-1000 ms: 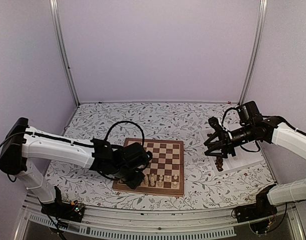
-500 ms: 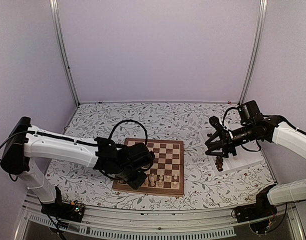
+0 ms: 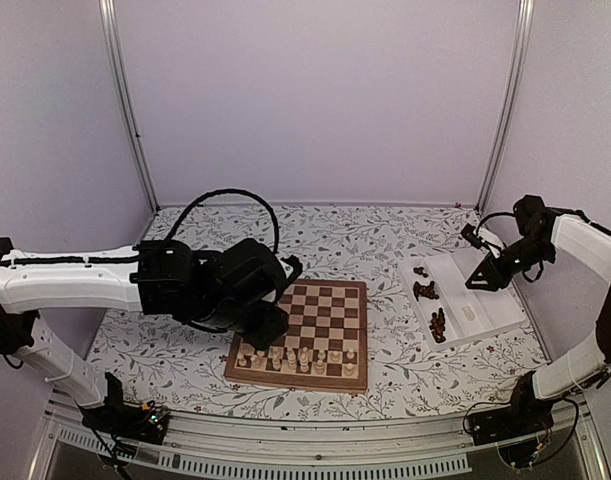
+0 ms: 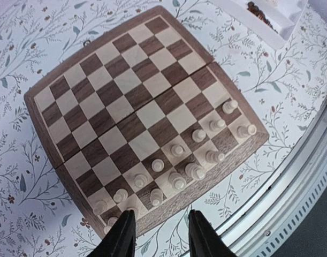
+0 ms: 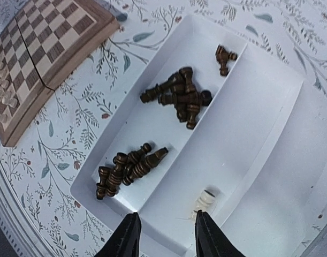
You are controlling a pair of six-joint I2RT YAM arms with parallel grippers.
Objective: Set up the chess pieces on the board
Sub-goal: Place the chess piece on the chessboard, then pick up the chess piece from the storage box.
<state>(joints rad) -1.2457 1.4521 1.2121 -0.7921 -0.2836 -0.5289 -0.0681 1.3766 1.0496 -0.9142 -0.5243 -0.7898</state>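
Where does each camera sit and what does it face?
Top external: high behind the bases, facing the back wall; board, white tray, left arm, right arm.
Left wrist: above the board, looking down on pale pieces; left gripper at bottom.
Right wrist: over the tray, looking down on dark pieces; right gripper at bottom.
Shared: all show board and tray.

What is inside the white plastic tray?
The white rectangular tray holds dark brown wooden chess pieces lying in heaps in one compartment, and one pale cream piece in the next. Pieces beneath the heaps are partly covered.
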